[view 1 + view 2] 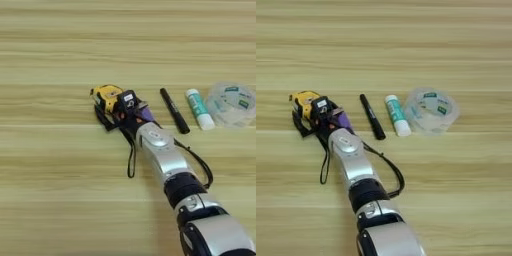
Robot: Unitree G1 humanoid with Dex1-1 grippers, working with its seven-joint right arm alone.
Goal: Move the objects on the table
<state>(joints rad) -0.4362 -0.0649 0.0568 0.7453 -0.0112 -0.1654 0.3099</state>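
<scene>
Right pincer point(126, 107) at yellow-black tape measure point(106, 96); finger state: cannot tell. Black marker pen point(174, 110), white-teal glue stick point(199, 108), clear tape roll point(231, 104) untouched on tan wooden counter point(60, 50); all 3 left.

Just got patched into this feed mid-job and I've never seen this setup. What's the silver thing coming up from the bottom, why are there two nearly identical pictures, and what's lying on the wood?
The silver thing is the robot's right arm. Its black jaws, the right gripper, sit at the tape measure. Whether they grip it cannot be told.

Both pictures come from one stereo camera on the robot's head, looking down; left eye and right eye, so the scene is only shifted sideways.

On the table, left to right: the yellow-black tape measure with its black strap trailing toward the camera, a small purple piece by the jaws, a black marker pen, a white-teal glue stick and a clear tape roll.
</scene>
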